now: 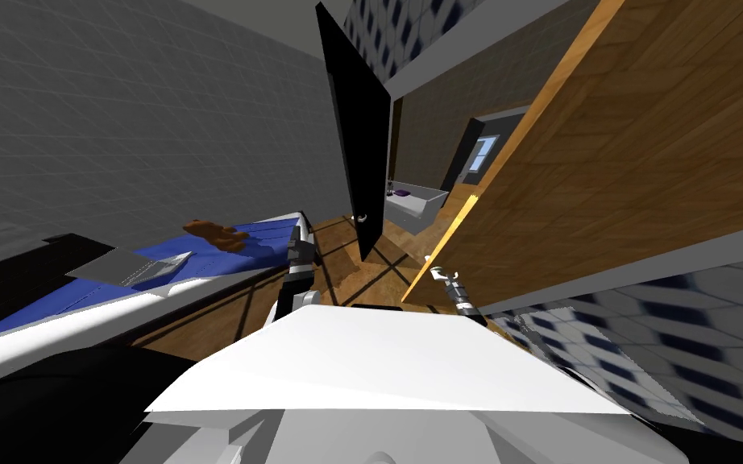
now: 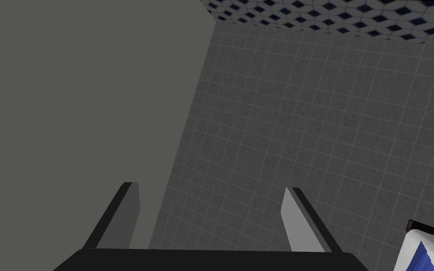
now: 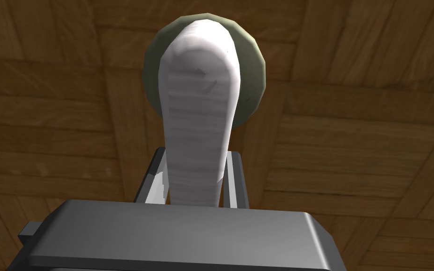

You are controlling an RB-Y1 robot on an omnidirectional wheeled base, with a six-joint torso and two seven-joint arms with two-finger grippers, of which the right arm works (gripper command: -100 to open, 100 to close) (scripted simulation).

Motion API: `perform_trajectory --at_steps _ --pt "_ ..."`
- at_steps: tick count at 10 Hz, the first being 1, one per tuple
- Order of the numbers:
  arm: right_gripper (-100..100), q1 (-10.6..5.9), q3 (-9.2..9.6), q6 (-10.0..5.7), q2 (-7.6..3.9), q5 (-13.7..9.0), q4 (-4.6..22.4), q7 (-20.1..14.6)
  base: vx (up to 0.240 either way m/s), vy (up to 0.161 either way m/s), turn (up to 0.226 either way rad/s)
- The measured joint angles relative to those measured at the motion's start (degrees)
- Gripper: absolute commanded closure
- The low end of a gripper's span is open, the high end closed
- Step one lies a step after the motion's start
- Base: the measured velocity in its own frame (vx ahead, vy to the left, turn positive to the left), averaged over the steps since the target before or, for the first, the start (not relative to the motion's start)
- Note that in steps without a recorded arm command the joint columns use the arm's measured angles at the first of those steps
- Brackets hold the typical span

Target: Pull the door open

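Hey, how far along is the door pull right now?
Done: the right gripper is shut on the white lever handle of the wooden door. In hand: the pull; the door already seems ajar, with floor showing past its edge. Left: swinging it wider. The left gripper hangs open, idle.

The lever handle (image 3: 197, 108) runs down behind the right gripper (image 3: 196, 154)'s grey body, near end hidden. It passes between both fingers (image 3: 237, 181), with one in plain view on either side. The door (image 1: 644, 145) is cut off top and right. Brown thing (image 1: 215, 234) on the bed (image 1: 269, 235): too small to name.
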Motion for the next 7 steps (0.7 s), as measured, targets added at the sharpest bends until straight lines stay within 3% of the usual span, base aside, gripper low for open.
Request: perform_trajectory --at_steps 4,5,7 --pt "100 2.03 0.58 -2.76 -0.85 0.6 0.1 -1.0 -0.106 -0.039 0.067" --pt "100 3.28 0.66 -2.02 -0.93 0.6 -1.9 -1.1 -0.125 -0.042 0.143" --pt "100 3.82 0.82 -2.97 -1.37 0.8 -1.6 -1.6 -0.090 -0.030 0.091"
